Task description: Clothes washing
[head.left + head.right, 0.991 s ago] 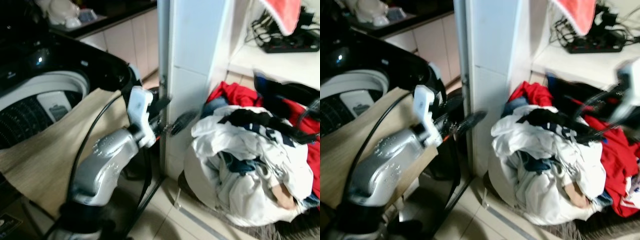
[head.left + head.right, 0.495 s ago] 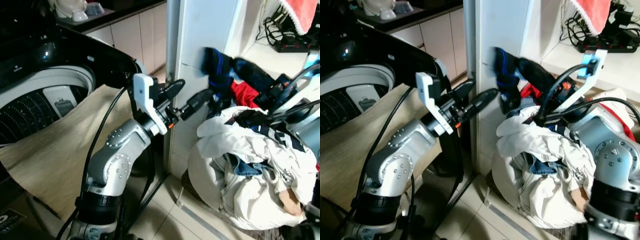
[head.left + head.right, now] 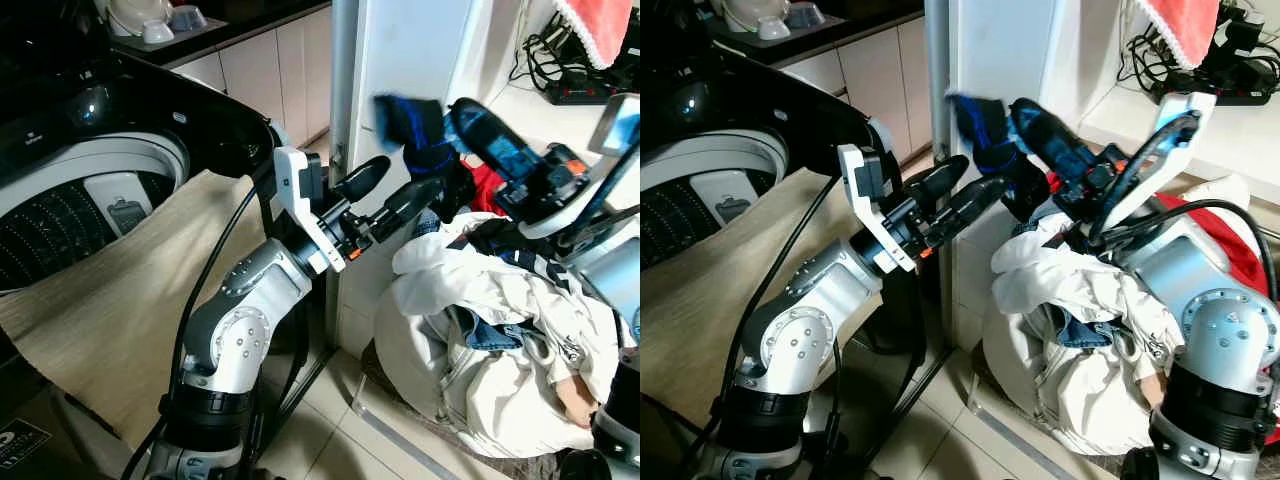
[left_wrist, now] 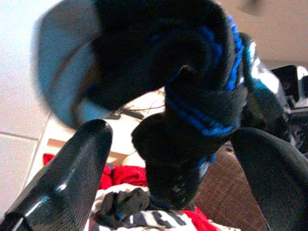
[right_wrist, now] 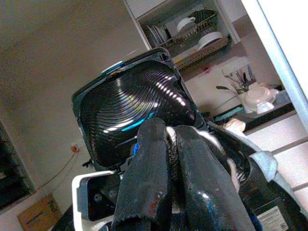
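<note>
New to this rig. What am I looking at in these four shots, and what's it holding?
It is a humanoid robot with two silver arms, each ending in a hand of two long black fingers. The two wide pictures come from its head camera, looking down; the other two come from cameras on its wrists, looking along the fingers.

On its left is a top-loading washing machine with the drum open. On its right is a laundry pile on the floor, mostly white clothes.

The right hand is shut on a dark blue garment, lifted above the pile. The left hand is open, its fingers either side of that garment.
</note>
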You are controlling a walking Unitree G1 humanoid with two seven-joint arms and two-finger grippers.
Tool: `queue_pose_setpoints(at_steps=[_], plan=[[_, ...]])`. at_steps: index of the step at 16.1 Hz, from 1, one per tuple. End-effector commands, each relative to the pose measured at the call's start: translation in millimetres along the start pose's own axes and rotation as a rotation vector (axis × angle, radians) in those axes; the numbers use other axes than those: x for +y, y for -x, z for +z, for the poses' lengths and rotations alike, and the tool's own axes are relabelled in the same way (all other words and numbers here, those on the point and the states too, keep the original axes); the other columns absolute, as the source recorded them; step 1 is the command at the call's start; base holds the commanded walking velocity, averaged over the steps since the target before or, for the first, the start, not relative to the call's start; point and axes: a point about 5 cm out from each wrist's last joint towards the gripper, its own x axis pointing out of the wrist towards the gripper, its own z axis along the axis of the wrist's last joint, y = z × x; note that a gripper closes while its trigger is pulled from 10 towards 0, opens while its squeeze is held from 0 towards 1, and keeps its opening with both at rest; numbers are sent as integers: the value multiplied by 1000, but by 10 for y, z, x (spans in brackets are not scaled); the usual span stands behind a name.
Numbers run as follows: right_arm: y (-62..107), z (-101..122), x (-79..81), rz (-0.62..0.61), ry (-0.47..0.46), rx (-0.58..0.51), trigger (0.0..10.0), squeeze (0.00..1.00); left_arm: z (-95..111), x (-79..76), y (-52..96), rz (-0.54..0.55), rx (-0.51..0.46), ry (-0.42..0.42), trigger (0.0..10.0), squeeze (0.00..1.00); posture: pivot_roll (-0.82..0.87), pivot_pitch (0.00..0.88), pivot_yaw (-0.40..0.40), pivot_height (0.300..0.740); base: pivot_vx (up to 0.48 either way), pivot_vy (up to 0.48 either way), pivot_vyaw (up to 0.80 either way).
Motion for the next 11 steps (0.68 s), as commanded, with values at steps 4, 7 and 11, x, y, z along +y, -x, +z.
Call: queue_pose_setpoints(at_steps=[4, 7, 11], plan=[[-7, -46, 71, 6, -14, 23, 0, 0, 90, -129, -26, -96, -46, 17, 10000, 0, -136, 0, 48, 740, 0, 0, 0], [13, -39, 54, -12, -15, 22, 0, 0, 130, -87, 7, -72, -75, 54, 10000, 1000, -135, 0, 48, 740, 0, 0, 0], [-11, -50, 62, -11, -17, 31, 0, 0, 118, -97, -10, -85, -53, 57, 10000, 1000, -134, 0, 47, 740, 0, 0, 0]])
